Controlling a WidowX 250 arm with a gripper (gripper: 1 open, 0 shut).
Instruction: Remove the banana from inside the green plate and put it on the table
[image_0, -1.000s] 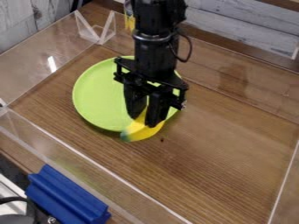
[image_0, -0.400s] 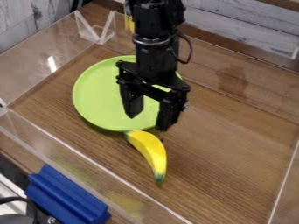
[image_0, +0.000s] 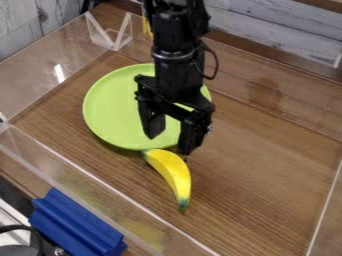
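Observation:
The yellow banana (image_0: 170, 176) lies flat on the brown table (image_0: 261, 170), just in front of the green plate (image_0: 110, 104) and outside its rim. My gripper (image_0: 175, 130) hangs just above the banana's upper end, pointing straight down. Its black fingers (image_0: 195, 132) stand wide apart, open, with nothing between them. The plate holds nothing that I can see; the arm hides its right part.
A blue ridged block (image_0: 74, 228) sits at the near left corner. Clear acrylic walls (image_0: 40, 165) run around the table's edges. A clear stand (image_0: 114, 33) is at the back left.
My gripper was shut on the banana at the plate's front rim; it has opened and the banana has dropped flat onto the table.

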